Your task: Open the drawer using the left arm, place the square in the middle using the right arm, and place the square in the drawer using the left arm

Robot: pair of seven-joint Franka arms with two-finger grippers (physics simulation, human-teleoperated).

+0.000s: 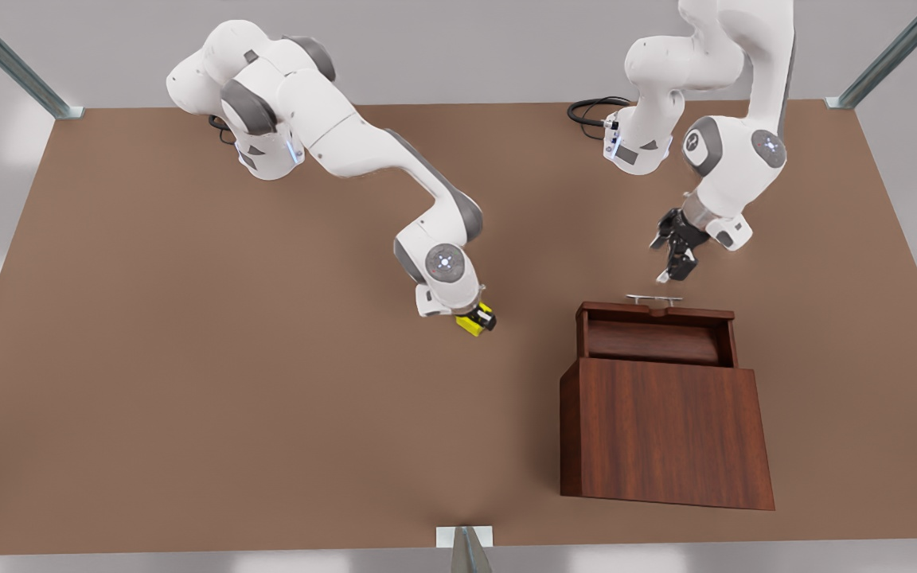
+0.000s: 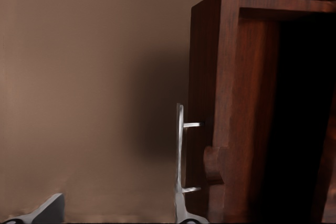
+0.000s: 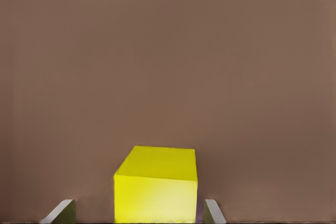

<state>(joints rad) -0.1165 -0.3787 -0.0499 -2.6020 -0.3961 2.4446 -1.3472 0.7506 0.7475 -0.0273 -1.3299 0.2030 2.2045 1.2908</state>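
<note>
Right gripper, on the arm at the front view's left, sits low over the square, a small yellow cube on the brown tabletop. In the right wrist view the square lies between the two fingertips, with a sliver of table showing on each side of it, so the fingers bracket it without visibly pressing its faces. I cannot tell from these pictures whether the square rests on the table or is just off it. It lies near the middle of the table, to the left of the cabinet and well apart from it.

To the right, the drawer stands pulled out from the cabinet toward the far side of the table, its shallow inside bare. Its thin silver handle runs along the far edge of the drawer front. The left gripper, on the arm at the front view's right, hangs just beyond that handle, close to it but apart from it, its fingers spread and holding nothing. In the left wrist view the handle shows as a bright bar in front of the drawer, with one fingertip well off to the side and the other close beside the bar.
</note>
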